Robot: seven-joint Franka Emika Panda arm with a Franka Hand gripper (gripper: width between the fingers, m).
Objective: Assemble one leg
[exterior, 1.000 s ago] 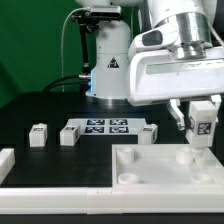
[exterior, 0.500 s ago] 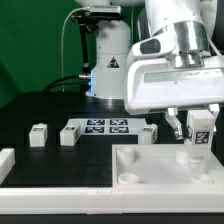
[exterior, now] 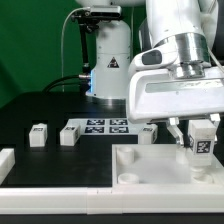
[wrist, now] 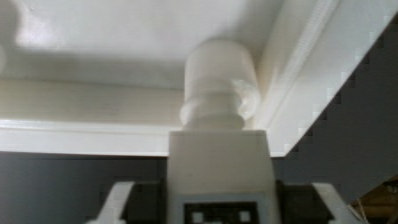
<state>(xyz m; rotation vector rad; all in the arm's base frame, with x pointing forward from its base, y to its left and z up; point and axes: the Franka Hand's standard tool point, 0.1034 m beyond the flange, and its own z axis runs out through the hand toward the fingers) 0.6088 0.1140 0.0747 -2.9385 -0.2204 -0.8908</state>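
Observation:
My gripper (exterior: pixel 203 142) is shut on a white leg (exterior: pixel 205 140) with a black-and-white tag on its face. It holds the leg upright over the near right corner of the large white square panel (exterior: pixel 140 168). In the wrist view the leg (wrist: pixel 221 120) runs from between my fingers (wrist: pixel 128 205) down to the panel's corner (wrist: pixel 107 70), its rounded tip close to the raised rim. Whether the tip touches the panel I cannot tell. Three more legs stand on the table: two at the exterior view's left (exterior: pixel 39 135) (exterior: pixel 69 134) and one (exterior: pixel 149 133) behind the panel.
The marker board (exterior: pixel 104 126) lies flat behind the panel, between the loose legs. The robot base (exterior: pixel 108 60) stands at the back. A white part (exterior: pixel 5 161) lies at the exterior view's left edge. A white strip (exterior: pixel 50 198) runs along the front.
My gripper has come down with the leg toward the panel's near right corner. The other legs have not moved.

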